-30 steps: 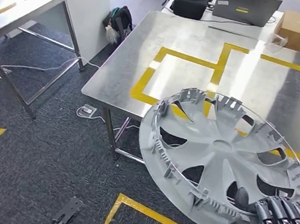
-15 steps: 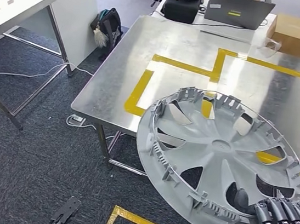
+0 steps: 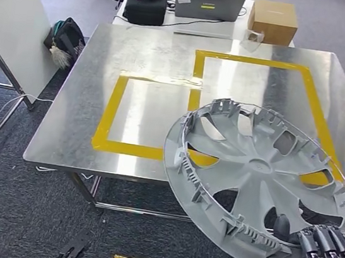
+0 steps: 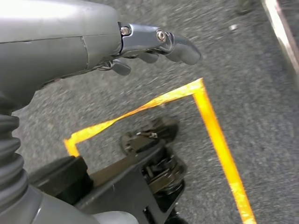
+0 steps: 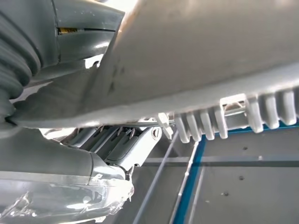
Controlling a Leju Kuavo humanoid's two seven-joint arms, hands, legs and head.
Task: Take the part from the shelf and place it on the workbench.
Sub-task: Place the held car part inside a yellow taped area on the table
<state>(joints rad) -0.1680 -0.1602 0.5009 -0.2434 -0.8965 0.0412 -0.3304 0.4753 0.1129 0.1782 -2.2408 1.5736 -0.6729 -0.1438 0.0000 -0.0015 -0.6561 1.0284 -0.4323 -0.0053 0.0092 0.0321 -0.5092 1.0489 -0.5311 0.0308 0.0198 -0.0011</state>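
**A:** Where is the part right now?

**B:** It is a grey wheel cover (image 3: 260,179), in the lower right of the head view, carried by the right hand (image 3: 323,245). The dark fingers lie over its near rim and the thumb pokes up through one of the cut-outs, so the hand is gripping the cover by its edge.

**A:** Why hold it by the rim and not the hub?

**B:** My guess is that the ribbed rim and the openings give the fingers something to hook. A wide, light disc has nothing else to clamp. The right wrist view shows the same thing from beneath: the rim's toothed clips run across the frame with the fingers tucked under it.

**A:** It looks tilted.

**B:** It is. The far side overlaps the steel desk (image 3: 86,111) in the picture, while the near side hangs out past the front edge over the carpet. Whether the far rim touches the steel, I cannot tell.

**A:** And the yellow tape (image 3: 115,112) outlines?

**B:** They mark two rectangles on the desk top, presumably drop zones. The cover sits over the right-hand one, so that seems the intended spot.

**A:** The other hand?

**B:** The left hand (image 4: 155,44) hangs low over the floor, fingers loosely extended, holding nothing. One hand appears enough for this load.

**A:** What remains?

**B:** Carrying the cover fully over the desk, levelling it, then letting go.
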